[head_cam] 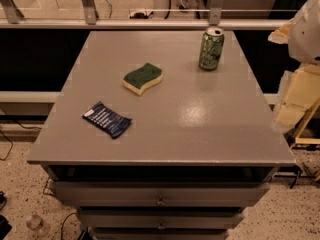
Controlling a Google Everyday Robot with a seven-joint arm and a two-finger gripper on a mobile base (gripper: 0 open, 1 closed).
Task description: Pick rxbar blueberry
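The rxbar blueberry (107, 119) is a flat dark navy wrapper with white print and a white end patch. It lies flat on the grey table top (200, 119), near the front left, turned at an angle. My gripper (294, 100) shows as pale cream parts at the right edge of the view, off the table's right side and far from the bar. The white arm (306, 24) rises above it. Nothing is seen in the gripper.
A green-and-yellow sponge (143, 78) lies behind the bar near the table's middle. A green drink can (211, 49) stands upright at the back right. Drawers (160, 194) are below the front edge. A railing (150, 23) runs behind the table.
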